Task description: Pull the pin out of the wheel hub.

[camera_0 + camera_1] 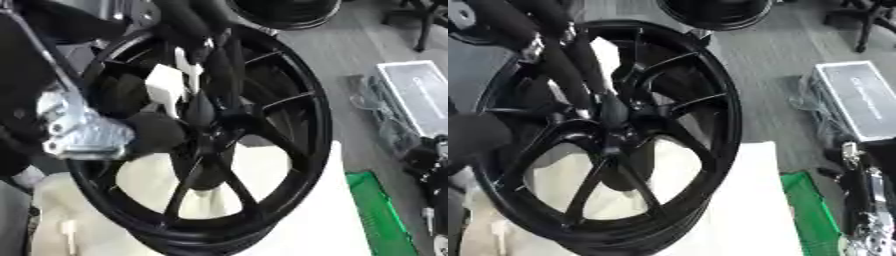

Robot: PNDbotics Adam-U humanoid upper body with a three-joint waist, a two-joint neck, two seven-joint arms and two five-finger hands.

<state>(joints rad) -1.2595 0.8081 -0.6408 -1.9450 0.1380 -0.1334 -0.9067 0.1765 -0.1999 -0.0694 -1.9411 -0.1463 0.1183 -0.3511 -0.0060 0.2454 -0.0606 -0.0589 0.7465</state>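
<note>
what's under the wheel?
A white surface shows under the black wheel and through the gaps between its spokes. How the rim's lower edge sits on it is covered by the wheel itself. The pin cannot be made out.

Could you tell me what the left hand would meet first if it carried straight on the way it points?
Most likely the wheel hub: the left hand slants down toward it. Depth is unclear, so they may already touch.
</note>
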